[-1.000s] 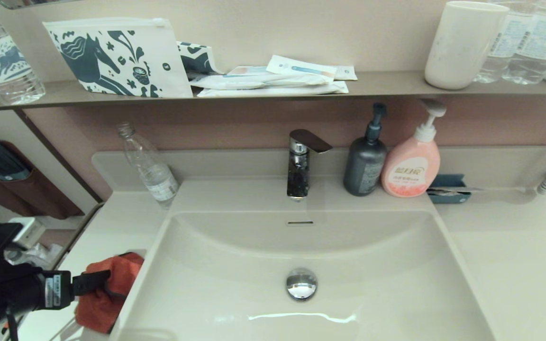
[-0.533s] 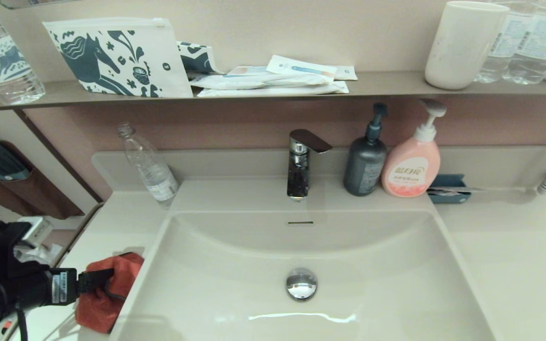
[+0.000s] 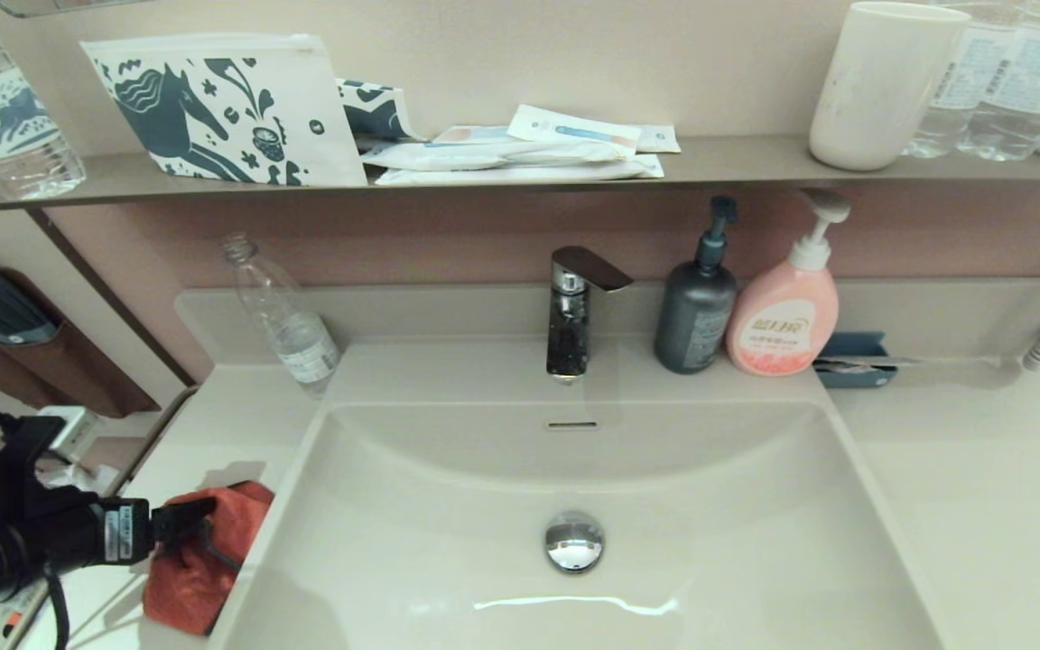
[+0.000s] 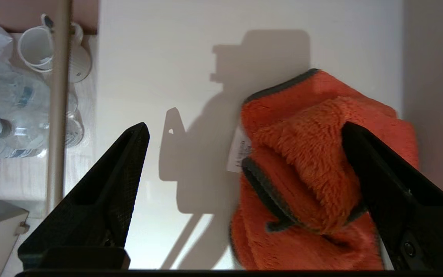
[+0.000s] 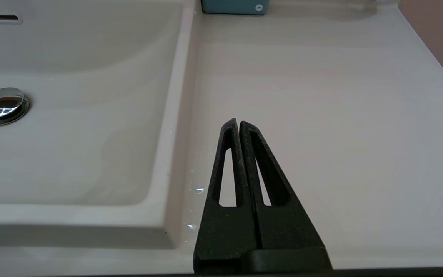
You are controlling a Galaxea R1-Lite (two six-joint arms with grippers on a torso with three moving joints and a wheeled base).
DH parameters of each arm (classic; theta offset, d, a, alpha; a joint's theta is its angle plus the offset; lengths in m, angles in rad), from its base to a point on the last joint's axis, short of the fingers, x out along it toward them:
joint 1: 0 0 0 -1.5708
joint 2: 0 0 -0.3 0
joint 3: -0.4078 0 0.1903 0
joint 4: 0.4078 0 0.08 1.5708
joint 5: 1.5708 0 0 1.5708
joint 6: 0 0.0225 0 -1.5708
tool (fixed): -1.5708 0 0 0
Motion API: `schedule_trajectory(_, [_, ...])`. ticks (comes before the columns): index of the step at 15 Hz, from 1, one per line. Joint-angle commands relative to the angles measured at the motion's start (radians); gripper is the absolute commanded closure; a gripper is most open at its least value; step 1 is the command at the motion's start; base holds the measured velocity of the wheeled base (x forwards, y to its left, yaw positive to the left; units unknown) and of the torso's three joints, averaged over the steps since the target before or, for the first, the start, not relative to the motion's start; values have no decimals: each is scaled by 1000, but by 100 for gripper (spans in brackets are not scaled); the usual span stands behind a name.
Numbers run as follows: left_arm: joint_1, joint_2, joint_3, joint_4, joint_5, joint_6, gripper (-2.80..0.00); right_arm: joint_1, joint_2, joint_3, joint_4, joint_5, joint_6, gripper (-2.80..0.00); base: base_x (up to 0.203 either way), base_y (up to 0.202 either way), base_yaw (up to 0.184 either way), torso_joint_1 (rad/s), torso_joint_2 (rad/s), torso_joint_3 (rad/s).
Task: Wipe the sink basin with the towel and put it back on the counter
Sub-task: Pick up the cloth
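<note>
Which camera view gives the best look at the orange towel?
The left wrist view shows it best: the towel fills much of the picture, crumpled on the counter, its grey trim clear. In the head view it is small, at the basin's left edge, partly behind the left tool. The right wrist view shows none of it.

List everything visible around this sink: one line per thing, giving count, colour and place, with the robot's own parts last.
towel: one, orange-red, on the counter left of the sink basin
faucet: one, chrome, behind basin
pump bottles: two, grey and pink, right of faucet
clear bottle: one, leaning at back left
patterned pouch: one, blue-white, on shelf
cup: one, white, on shelf
left gripper: open, over the towel
right gripper: shut, over the right counter
</note>
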Motion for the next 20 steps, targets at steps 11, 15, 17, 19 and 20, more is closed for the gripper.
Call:
schedule_trajectory(11, [60,164,7,-121,-67,39,-280,0,1,0,0,1,-1,0,0,0,0,0,0,0])
schedule_trajectory(15, [60,194,9,-175,-69,38,0,0,1,0,0,1,-1,0,0,0,0,0,0,0])
schedule_trajectory(17, [60,191,8,-177,-69,38,0,0,1,0,0,1,-1,0,0,0,0,0,0,0])
schedule_trajectory(19, [62,188,8,-177,-69,38,0,0,1,0,0,1,-1,0,0,0,0,0,0,0])
schedule_trajectory(20, [68,185,8,-177,-69,38,0,0,1,0,0,1,1,0,0,0,0,0,0,0])
